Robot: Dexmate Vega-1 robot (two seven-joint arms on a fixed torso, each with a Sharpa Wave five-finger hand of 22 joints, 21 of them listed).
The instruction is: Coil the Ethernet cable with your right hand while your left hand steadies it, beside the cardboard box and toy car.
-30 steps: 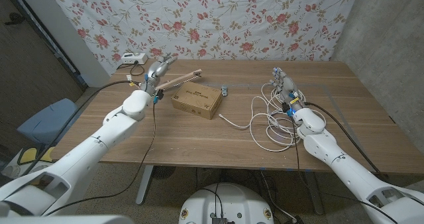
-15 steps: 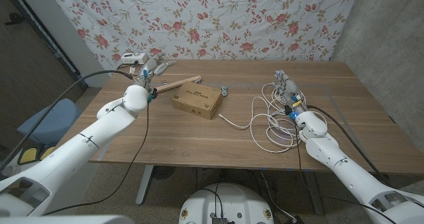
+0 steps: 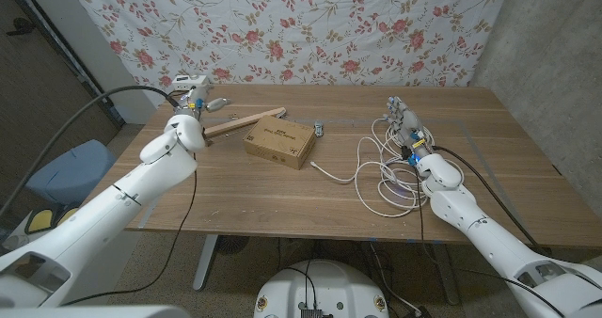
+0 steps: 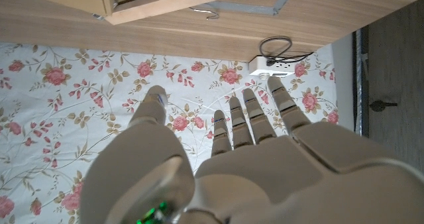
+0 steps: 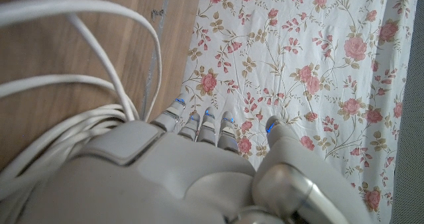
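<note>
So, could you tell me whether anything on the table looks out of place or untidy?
The white Ethernet cable sprawls in loose, tangled loops beside the right hand, one end trailing toward the cardboard box. The left hand is far from it, fingers spread.

Makeshift lab: floral sheet backdrop [image 3: 282, 26]; concrete wall [image 3: 555, 64].

Your long white Ethernet cable [image 3: 381, 172] lies in loose, tangled loops on the wooden table's right half (one free end trails left). The flat brown cardboard box [image 3: 279, 142] sits mid-table, the tiny toy car [image 3: 320, 128] just beside its far right corner.
</note>
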